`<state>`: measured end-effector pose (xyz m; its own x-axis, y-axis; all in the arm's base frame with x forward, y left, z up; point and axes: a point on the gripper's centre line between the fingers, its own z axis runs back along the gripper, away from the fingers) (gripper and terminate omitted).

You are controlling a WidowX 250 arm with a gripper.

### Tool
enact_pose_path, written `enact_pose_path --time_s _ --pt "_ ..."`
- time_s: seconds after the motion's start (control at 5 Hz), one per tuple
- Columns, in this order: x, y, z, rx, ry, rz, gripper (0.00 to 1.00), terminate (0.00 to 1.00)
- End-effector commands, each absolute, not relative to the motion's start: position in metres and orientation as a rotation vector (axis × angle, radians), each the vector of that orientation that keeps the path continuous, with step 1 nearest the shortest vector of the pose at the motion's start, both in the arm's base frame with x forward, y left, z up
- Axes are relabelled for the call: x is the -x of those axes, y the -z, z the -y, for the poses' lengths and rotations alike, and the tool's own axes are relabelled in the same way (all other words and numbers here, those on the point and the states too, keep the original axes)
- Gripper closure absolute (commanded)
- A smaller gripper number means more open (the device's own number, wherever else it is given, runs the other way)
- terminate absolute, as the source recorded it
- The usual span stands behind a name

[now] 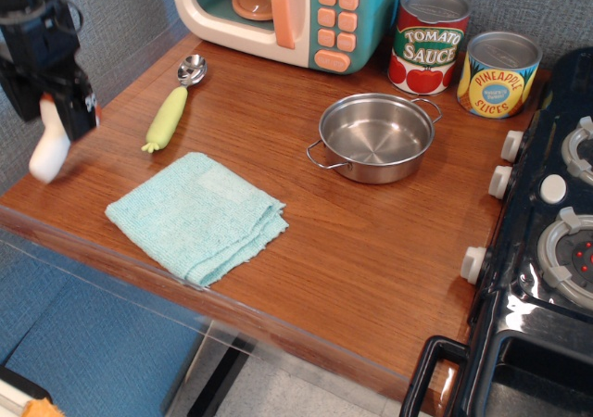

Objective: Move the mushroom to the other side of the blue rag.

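Observation:
The mushroom rests tilted at the far left, on the table's left edge. Only its cream-white stem shows; the cap is hidden inside the gripper. My black gripper is opening around the mushroom's upper end. The blue rag lies folded on the table near the front edge, to the right of and below the mushroom.
A yellow-green handled spoon lies just behind the rag. A steel pot stands mid-table. A toy microwave and two cans stand at the back. A black stove fills the right side.

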<state>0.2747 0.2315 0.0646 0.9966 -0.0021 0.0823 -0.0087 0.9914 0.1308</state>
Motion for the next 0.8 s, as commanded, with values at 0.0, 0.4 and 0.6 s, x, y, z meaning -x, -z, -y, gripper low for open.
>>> enact_pose_path --time_s 0.0,0.4,0.6 --pt "-0.2645 -0.1203 -0.215 -0.221 -0.11 0.107 0.0 0.0" --pt "-0.2681 -0.1131 -0.2071 -0.236 -0.189 0.093 0.0 0.0" --pt "-0.2681 -0.1131 -0.2071 -0.236 -0.189 0.093 0.0 0.0"
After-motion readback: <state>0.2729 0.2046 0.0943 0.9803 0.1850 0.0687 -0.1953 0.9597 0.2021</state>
